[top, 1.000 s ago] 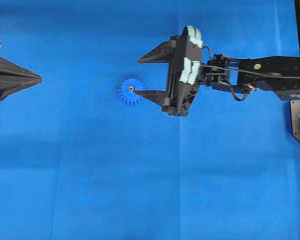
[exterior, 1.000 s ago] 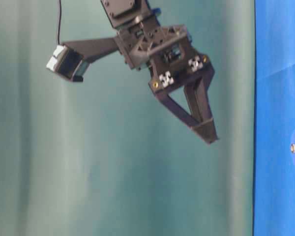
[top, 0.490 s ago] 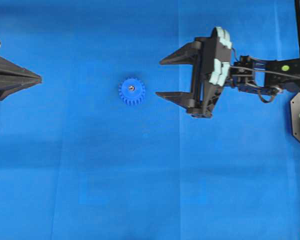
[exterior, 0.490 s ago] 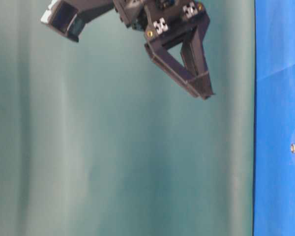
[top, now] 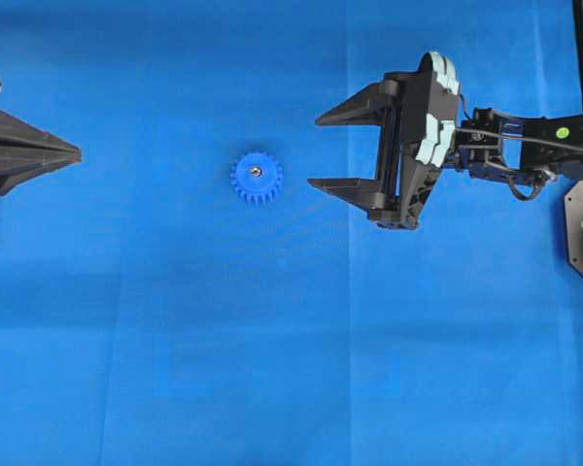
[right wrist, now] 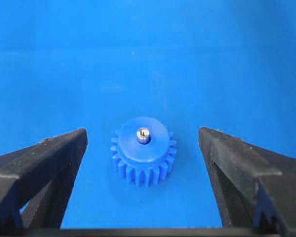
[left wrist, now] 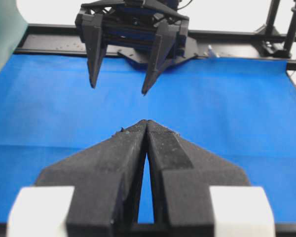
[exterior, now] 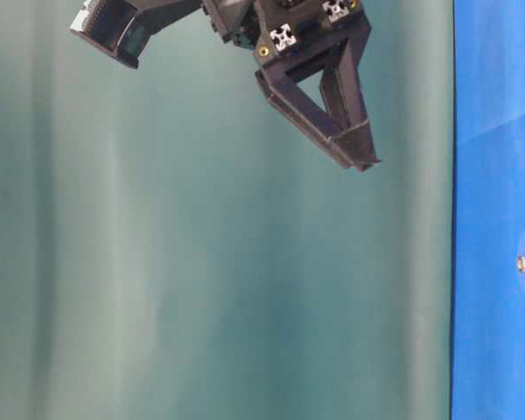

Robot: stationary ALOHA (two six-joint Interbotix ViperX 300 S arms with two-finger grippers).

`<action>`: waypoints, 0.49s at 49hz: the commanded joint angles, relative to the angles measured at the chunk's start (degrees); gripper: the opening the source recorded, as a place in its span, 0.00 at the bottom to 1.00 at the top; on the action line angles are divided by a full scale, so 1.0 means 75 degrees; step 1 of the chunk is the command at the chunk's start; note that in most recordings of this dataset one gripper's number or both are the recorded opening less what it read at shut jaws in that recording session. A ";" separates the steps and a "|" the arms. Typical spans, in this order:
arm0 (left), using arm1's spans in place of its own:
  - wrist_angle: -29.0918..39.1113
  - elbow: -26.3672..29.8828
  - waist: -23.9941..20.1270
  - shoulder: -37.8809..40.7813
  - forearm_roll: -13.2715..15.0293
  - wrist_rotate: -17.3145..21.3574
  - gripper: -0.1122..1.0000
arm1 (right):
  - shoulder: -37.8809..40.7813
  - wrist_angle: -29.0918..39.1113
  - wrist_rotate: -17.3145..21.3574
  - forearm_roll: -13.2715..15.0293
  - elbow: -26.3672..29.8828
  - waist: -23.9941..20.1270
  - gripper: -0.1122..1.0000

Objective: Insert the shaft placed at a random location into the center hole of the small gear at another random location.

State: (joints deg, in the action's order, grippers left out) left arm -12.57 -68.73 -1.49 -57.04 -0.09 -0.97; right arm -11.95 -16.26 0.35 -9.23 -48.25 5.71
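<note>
Lying beyond parted jaws: small gear [right wrist: 143,150]

No readable text, labels, brands or numbers anywhere.

A blue cloth [top: 223,340] covers the whole table and shows faint straight fold lines. A plain green curtain [exterior: 201,280] hangs as backdrop beside the table. A black metal frame [left wrist: 237,37] runs along the cloth's far edge.
</note>
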 commanded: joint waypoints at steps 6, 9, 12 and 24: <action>-0.0047 0.0082 0.0000 0.0023 -0.0012 -0.0012 0.10 | -0.0141 -0.0047 0.0012 -0.0012 0.0082 -0.0023 0.87; -0.0047 0.0082 -0.0012 0.0023 -0.0012 -0.0012 0.10 | -0.0152 -0.0047 0.0012 -0.0023 0.0082 -0.0023 0.87; -0.0047 0.0082 0.0000 0.0023 -0.0012 -0.0012 0.10 | -0.0152 -0.0047 0.0012 -0.0023 0.0082 -0.0023 0.87; -0.0047 0.0082 -0.0012 0.0023 -0.0012 -0.0059 0.10 | -0.0152 -0.0059 0.0012 -0.0012 0.0082 -0.0023 0.87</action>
State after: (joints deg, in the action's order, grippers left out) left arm -12.57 -68.73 -1.49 -57.04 -0.09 -1.32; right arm -11.95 -16.26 0.35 -9.32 -48.25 5.63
